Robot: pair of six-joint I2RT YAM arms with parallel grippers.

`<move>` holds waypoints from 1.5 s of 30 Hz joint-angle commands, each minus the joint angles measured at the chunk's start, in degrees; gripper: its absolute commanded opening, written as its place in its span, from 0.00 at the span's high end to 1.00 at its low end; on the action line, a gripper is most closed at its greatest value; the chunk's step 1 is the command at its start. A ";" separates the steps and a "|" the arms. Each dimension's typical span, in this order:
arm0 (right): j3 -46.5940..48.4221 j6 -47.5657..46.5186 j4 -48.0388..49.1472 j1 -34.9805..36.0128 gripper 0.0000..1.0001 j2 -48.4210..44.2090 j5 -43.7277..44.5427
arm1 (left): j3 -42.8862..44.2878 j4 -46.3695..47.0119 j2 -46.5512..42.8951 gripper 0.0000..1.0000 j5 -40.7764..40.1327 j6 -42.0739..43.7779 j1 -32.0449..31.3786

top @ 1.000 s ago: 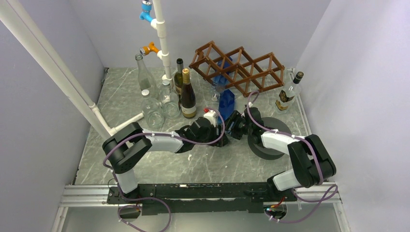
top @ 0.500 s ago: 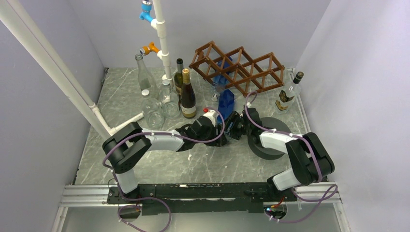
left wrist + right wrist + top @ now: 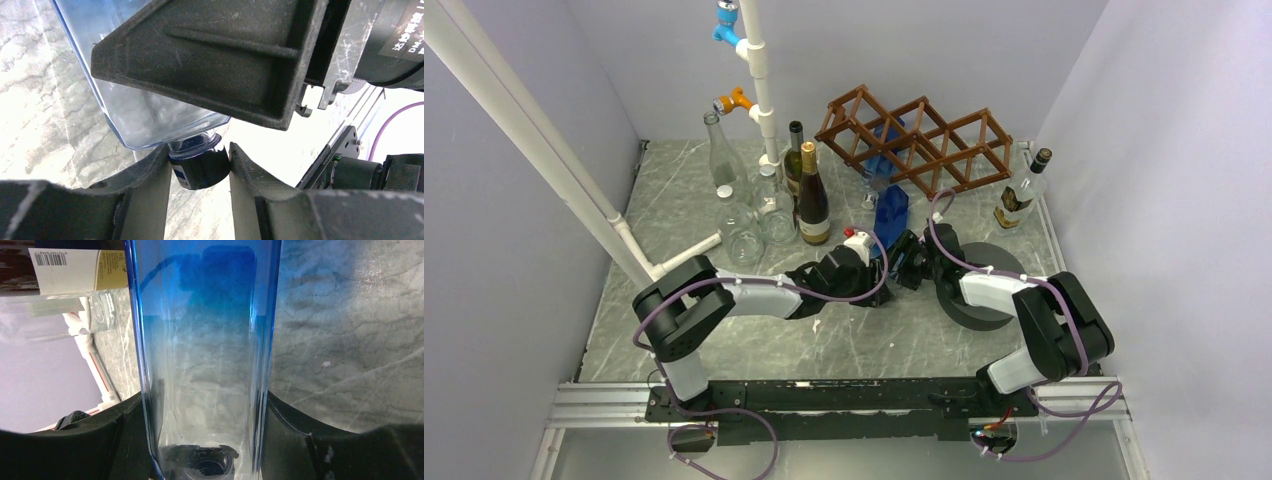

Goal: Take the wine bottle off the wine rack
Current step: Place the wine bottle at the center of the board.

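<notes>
Mid-frame, the clear blue bottle [image 3: 892, 212] is squeezed by the right gripper [image 3: 205, 415], its dark cap [image 3: 200, 174] pinched by the left gripper [image 3: 199, 160]. It should be pulled straight from the brown wooden lattice rack [image 3: 936, 143].

Both arms extended, wrists close. The left gripper [image 3: 199, 161] pinches the cap [image 3: 200, 174] between its fingertips; the right gripper [image 3: 205, 407] clamps the blue bottle [image 3: 205, 340]

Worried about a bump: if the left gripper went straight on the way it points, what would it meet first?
Probably the blue bottle: its dark cap sits between the fingers of the left gripper, so the bottle's shoulder comes next.
</notes>
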 commanded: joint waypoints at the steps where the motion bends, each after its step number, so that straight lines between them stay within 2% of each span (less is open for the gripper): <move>1: 2.10 0.88 5.26 0.20 0.62 -0.75 -2.55 | -0.10 1.71 -1.33 0.60 -0.77 2.60 -0.41; 2: 2.05 0.89 5.27 0.24 0.62 -0.73 -2.56 | 0.05 1.76 -1.15 0.63 -0.61 2.68 -0.41; 5: 2.11 1.04 5.20 0.25 0.59 -0.73 -2.65 | 0.42 1.32 -0.76 0.88 -0.43 2.78 -0.41; 8: 2.27 0.82 4.74 0.25 0.51 -0.97 -2.77 | 0.51 -0.04 -0.84 1.00 -1.00 2.93 -0.41; 12: 3.10 -0.58 3.38 -0.20 0.31 -1.39 -3.74 | -0.84 -1.21 -2.78 1.00 -2.53 3.51 -0.33; 13: 3.27 -0.95 3.08 -0.34 0.22 -1.48 -4.04 | -1.33 -1.16 -3.43 1.00 -2.72 3.75 -0.26; 14: 3.41 -1.12 2.91 -0.48 0.04 -1.52 -4.25 | -1.87 -1.18 -4.14 1.00 -2.93 3.96 -0.24; 15: 3.43 -1.02 2.79 -0.68 0.01 -1.59 -4.54 | -2.23 -1.31 -4.83 1.00 -3.11 4.29 -0.24; 23: 4.76 -2.61 -0.94 -2.35 0.00 -2.60 -8.36 | -4.95 -2.75 -9.50 1.00 -3.06 6.60 0.69; 31: 7.37 -10.16 -6.03 -8.03 0.00 -3.42 -18.87 | -7.78 -5.16 -14.81 1.00 2.04 10.03 2.89; 41: 14.32 -21.60 -12.21 -12.57 0.00 -3.93 -35.30 | -8.92 -10.82 -20.05 1.00 9.28 13.89 4.55; 45: 20.36 -33.63 -20.19 -13.12 0.00 -4.20 -39.85 | -9.03 -13.31 -22.38 1.00 11.35 15.25 4.98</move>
